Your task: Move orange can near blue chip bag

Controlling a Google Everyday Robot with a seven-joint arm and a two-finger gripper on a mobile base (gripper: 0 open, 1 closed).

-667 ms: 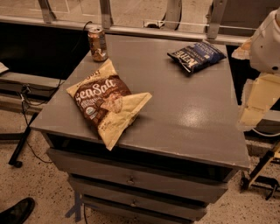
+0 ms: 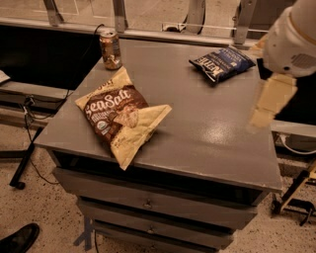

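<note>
The orange can (image 2: 110, 49) stands upright at the far left corner of the grey table (image 2: 207, 133). The blue chip bag (image 2: 222, 63) lies flat at the far right of the table top. My gripper (image 2: 266, 106) hangs from the white arm at the right, above the table's right edge. It is just in front of the blue chip bag, far from the can, and holds nothing that I can see.
A larger tan-and-brown Sea Salt bag (image 2: 121, 116) lies on the front left of the table, between the can and the front edge. Drawers (image 2: 148, 202) sit under the top. A metal railing (image 2: 118, 15) runs behind. A shoe (image 2: 19, 239) is on the floor at lower left.
My arm and gripper have moved left, from outside the table's right edge to over it. The can and both bags have not moved.
</note>
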